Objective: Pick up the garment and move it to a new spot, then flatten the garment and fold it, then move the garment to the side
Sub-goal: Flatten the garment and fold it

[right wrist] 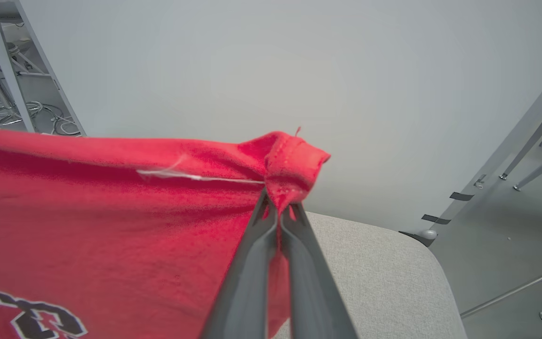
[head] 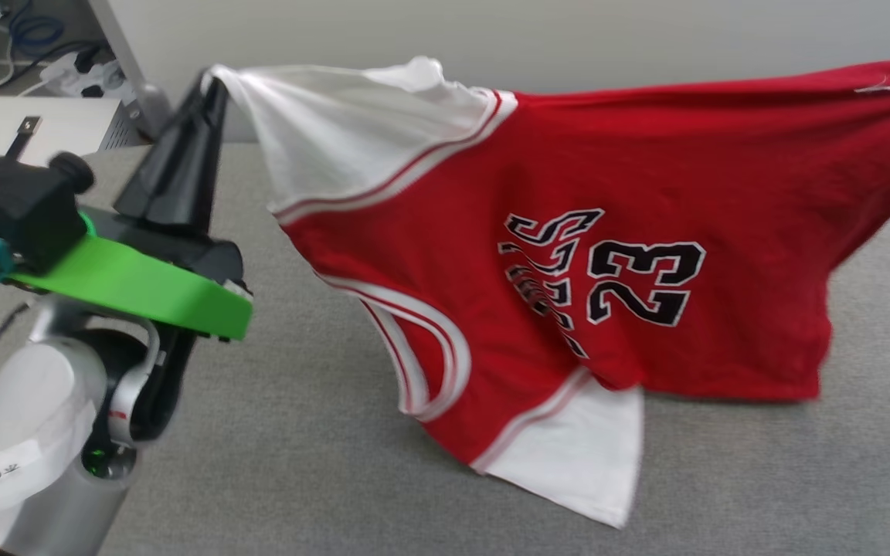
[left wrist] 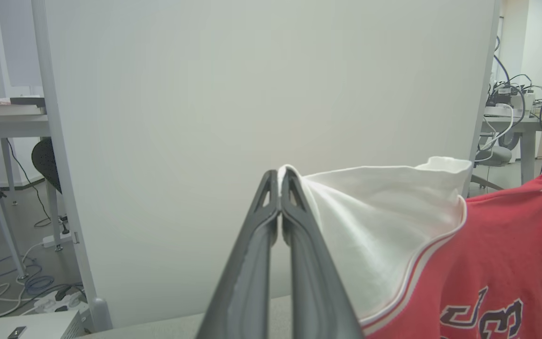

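Nearest, the garment's (head: 646,193) lower white sleeve rests on the desk (head: 298,463). The cloth hangs spread, long axis left to right. Its top edge stretches between the left hand (left wrist: 279,176), clamped on the white sleeve, and the right hand (right wrist: 278,207), clamped on a red corner.

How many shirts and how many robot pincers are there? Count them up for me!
Shirts: 1, the red jersey
Pincers: 2, the left pincer and the right pincer, both shut on the jersey
Total: 3
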Robot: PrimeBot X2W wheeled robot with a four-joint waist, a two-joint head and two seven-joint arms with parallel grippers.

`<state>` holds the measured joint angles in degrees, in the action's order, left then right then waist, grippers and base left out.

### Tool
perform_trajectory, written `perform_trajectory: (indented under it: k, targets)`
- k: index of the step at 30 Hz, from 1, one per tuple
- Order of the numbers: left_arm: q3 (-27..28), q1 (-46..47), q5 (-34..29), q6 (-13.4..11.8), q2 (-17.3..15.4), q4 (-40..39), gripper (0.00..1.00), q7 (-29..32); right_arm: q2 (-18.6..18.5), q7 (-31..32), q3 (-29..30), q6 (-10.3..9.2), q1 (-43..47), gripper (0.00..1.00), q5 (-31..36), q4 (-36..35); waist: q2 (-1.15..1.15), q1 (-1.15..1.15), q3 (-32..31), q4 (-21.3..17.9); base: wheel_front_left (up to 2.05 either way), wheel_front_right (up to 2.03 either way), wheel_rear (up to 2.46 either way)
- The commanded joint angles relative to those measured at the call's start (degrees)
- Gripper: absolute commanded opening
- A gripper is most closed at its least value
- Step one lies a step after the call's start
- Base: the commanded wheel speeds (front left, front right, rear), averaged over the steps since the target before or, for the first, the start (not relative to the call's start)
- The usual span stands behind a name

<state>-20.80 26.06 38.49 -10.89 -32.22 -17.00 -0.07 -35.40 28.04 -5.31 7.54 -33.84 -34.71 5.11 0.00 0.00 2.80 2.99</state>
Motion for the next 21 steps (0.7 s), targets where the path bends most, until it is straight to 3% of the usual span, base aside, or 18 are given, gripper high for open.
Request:
perform_trajectory:
  k: [1, 12, 21]
  targets:
    - [1.0, 1.7, -0.9, -0.7, -0.6, -0.8, 0.0, -0.9, 0.7, -0.3, 0.8, -0.05, 1.2, 0.0, 0.4, -1.1, 0.0, 0.0, -2.2, -2.2, 0.0, 0.0, 0.0]
    - [5.3, 5.1, -4.4, -4.6, -1.1, -6.9, 0.0, -4.3, 5.1, 1.3, 6.2, -0.05, 4.3, 0.0, 2.5, -11.2, 0.0, 0.0, -4.6, -4.4, 0.0, 0.0, 0.0]
    - [5.7, 8.5, -5.7, -4.9, -3.5, -8.8, 0.0, -1.2, 8.4, 1.7, 9.5, -0.05, 4.8, 0.0, 4.1, -16.2, 0.0, 0.0, -3.5, -4.9, 0.0, 0.0, 0.0]
